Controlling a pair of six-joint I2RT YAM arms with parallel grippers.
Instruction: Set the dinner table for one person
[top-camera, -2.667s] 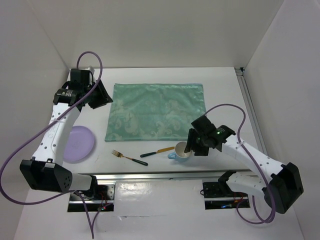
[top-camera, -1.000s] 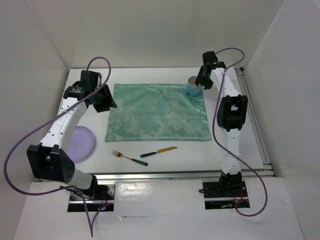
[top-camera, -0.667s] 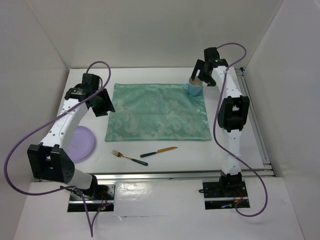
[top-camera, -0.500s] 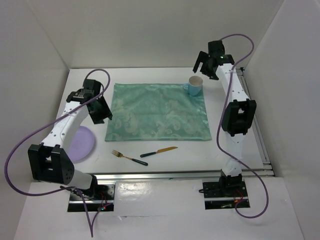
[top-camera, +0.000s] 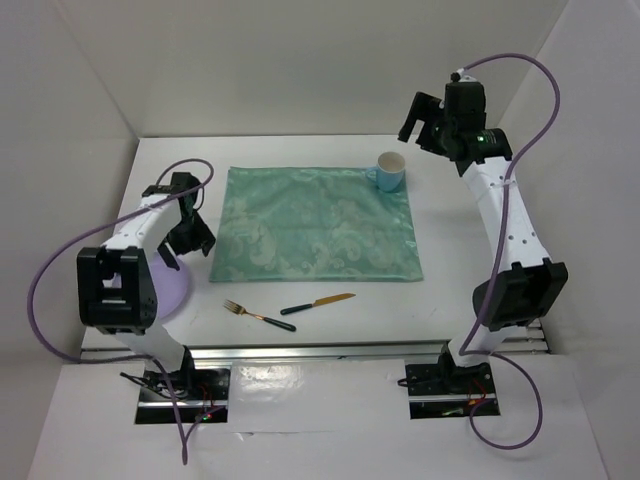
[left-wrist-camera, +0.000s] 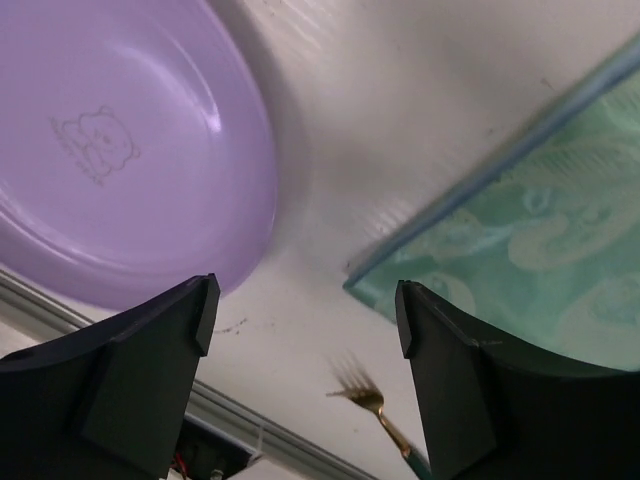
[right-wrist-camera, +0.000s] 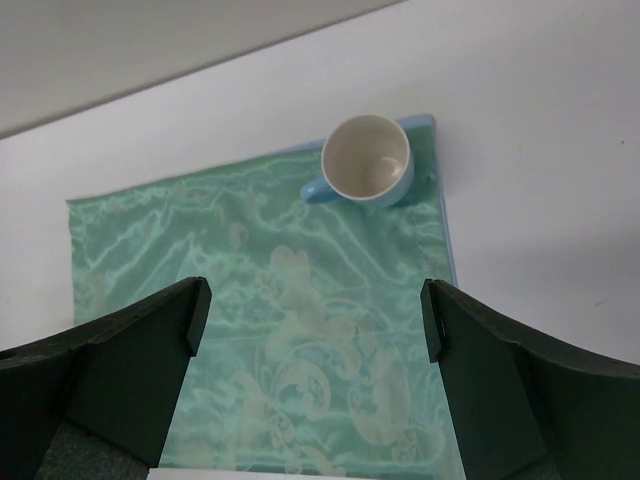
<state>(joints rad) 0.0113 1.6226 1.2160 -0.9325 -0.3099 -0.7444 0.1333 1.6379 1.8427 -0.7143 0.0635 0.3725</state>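
Overhead, right arm (top-camera: 500, 205) outstretched, fingers (right-wrist-camera: 120, 370) apart

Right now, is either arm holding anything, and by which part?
Nothing is held. The left gripper and right gripper are both open and empty; the blue mug stands free on the teal placemat.

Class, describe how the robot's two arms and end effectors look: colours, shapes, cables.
The left arm and right arm have white tubular links and black joint housings. A purple cable loops along each. The left end effector and right end effector each have two broad black fingers.
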